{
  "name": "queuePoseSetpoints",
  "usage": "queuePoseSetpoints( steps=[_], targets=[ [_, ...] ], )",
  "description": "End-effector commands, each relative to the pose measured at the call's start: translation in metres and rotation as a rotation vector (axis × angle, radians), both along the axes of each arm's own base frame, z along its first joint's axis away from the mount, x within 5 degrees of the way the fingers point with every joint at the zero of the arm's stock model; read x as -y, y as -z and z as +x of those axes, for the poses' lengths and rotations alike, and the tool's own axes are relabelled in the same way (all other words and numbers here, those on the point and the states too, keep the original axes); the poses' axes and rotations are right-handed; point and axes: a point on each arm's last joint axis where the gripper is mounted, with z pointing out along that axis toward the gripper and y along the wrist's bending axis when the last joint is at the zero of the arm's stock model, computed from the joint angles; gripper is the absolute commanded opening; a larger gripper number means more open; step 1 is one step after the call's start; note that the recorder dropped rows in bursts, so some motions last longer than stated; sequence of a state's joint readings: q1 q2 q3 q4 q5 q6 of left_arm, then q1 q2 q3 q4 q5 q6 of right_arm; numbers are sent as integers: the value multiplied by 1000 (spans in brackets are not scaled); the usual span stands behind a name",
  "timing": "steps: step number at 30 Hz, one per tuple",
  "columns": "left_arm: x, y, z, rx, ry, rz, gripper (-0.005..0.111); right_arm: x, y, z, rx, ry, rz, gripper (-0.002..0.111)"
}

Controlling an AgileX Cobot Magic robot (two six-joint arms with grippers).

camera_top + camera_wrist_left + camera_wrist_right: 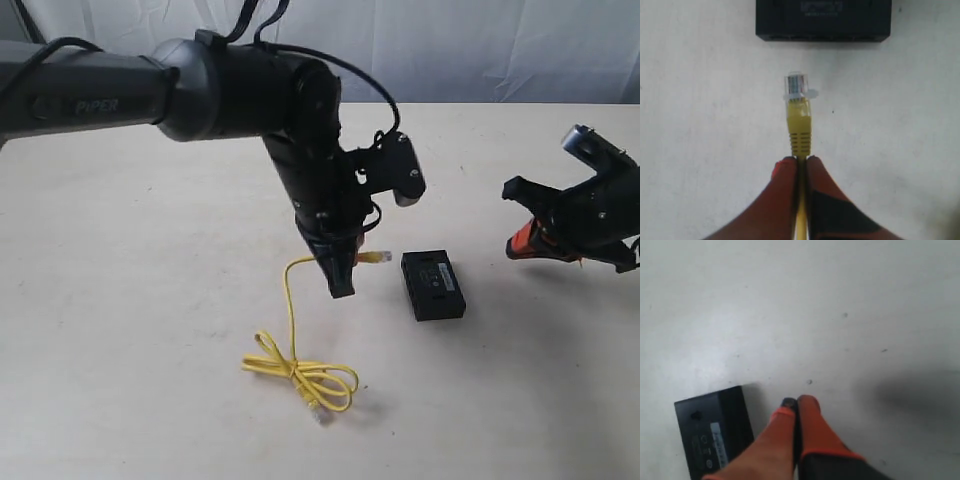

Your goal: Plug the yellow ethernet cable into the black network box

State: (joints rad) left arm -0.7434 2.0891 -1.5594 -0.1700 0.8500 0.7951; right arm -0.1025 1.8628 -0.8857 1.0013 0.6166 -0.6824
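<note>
On the pale surface (150,300) the task stood partway done. The left hand (801,162) was pinched tight on the yellow ethernet cable (300,375) just behind one end, while the right hand (796,407) hung closed and empty near the black network box (433,285). The box lay flat, its port side facing that end, and the rest of the cord lay looped on the surface. The clear plug (799,87) pointed at the ports but stood apart from them — lining it up and pushing it in was left to do.

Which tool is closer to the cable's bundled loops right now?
Left. The left tool hangs close over the loops, holding the yellow ethernet cable; the right tool sits beyond the black network box.
</note>
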Motion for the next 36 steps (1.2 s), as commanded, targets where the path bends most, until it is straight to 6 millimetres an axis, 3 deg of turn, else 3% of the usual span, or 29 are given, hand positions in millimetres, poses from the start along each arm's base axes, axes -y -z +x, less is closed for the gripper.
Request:
queuePoseSetpoints(
  steps=[1, 6, 13, 27, 36],
  targets=[
    [-10, 12, -5, 20, -16, -49, 0, -13, -2, 0, 44, -80, -43, 0],
    [-9, 27, -7, 52, 11, -100, 0, -29, 1, -1, 50, -147, -75, 0],
    [-6, 27, -1, 139, 52, -122, 0, -42, 2, -2, 66, -194, -102, 0],
    [-8, 35, 1, 213, 36, -144, 0, -45, 2, -2, 74, -197, -108, 0],
    [-7, 54, 0, 158, 26, -118, 0, -48, 2, -2, 80, -195, -109, 0]
  ],
)
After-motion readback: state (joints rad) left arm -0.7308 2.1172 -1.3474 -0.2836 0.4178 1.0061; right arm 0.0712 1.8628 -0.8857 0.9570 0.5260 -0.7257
